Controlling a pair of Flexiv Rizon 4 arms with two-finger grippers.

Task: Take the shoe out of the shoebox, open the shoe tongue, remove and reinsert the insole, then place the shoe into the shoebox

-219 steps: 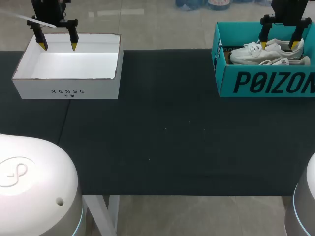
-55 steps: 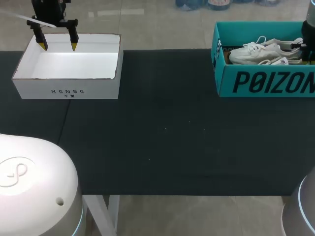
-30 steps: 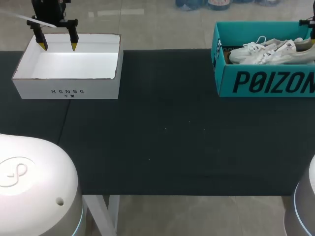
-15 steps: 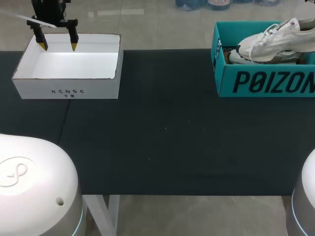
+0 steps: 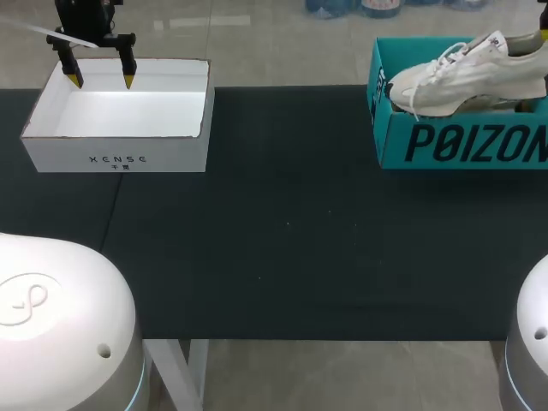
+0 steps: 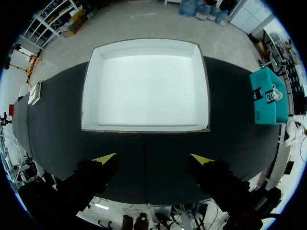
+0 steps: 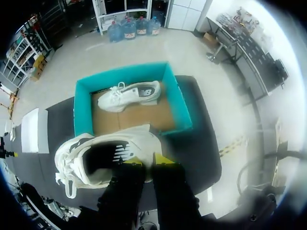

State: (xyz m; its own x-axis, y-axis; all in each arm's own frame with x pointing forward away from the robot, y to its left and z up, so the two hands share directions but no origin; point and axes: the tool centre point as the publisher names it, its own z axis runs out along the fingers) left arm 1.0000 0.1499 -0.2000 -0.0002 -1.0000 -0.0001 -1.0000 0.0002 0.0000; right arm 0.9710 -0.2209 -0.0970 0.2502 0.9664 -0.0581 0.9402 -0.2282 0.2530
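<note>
Step one looks about done: shoe (image 5: 467,73) is lifted above the shoebox (image 5: 462,141) at 2 o'clock on the worktop (image 5: 300,248), toe toward 9 o'clock, not set down. Right jaws are nearly closed, pinching its heel collar. Second shoe (image 7: 132,96) lies inside the shoebox. Left jaws are wide apart, holding nothing, over the white box (image 5: 116,158) at 10 o'clock. Left to do, my read: set shoe down, open tongue, insole out and in, rebox.
</note>
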